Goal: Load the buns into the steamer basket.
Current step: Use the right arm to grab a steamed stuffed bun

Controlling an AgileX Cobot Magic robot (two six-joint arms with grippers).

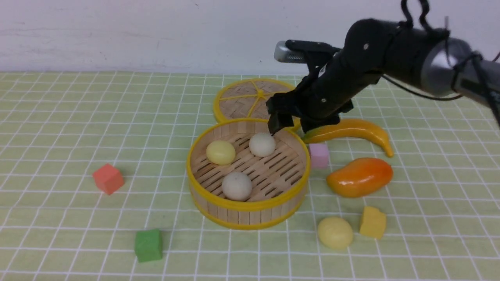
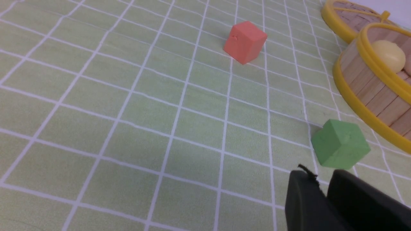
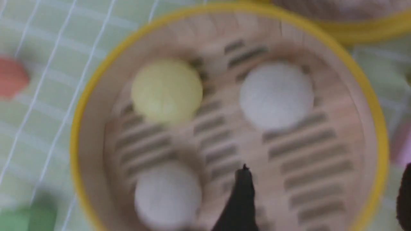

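The steamer basket point(image 1: 203, 195) stands mid-table with three buns inside: a pale yellow bun point(image 1: 220, 152), an off-white bun point(image 1: 262, 144) and a greyish bun point(image 1: 236, 186). A fourth, pale yellow bun point(image 1: 334, 232) lies on the cloth in front of the basket's right side. My right gripper point(image 1: 293, 125) hangs open and empty just above the basket's far right rim; in the right wrist view the basket point(image 3: 380, 128) and its three buns show below the spread fingers point(image 3: 242, 199). My left gripper point(image 2: 322, 183) is slightly open and empty near the green cube point(image 2: 339, 148).
The woven lid point(image 1: 242, 99) lies behind the basket. A banana point(image 1: 351, 130), a pink cube point(image 1: 319, 155), an orange mango point(image 1: 359, 176) and a yellow cube point(image 1: 372, 222) lie to the right. A red cube point(image 1: 108, 178) and the green cube point(image 1: 148, 245) lie to the left.
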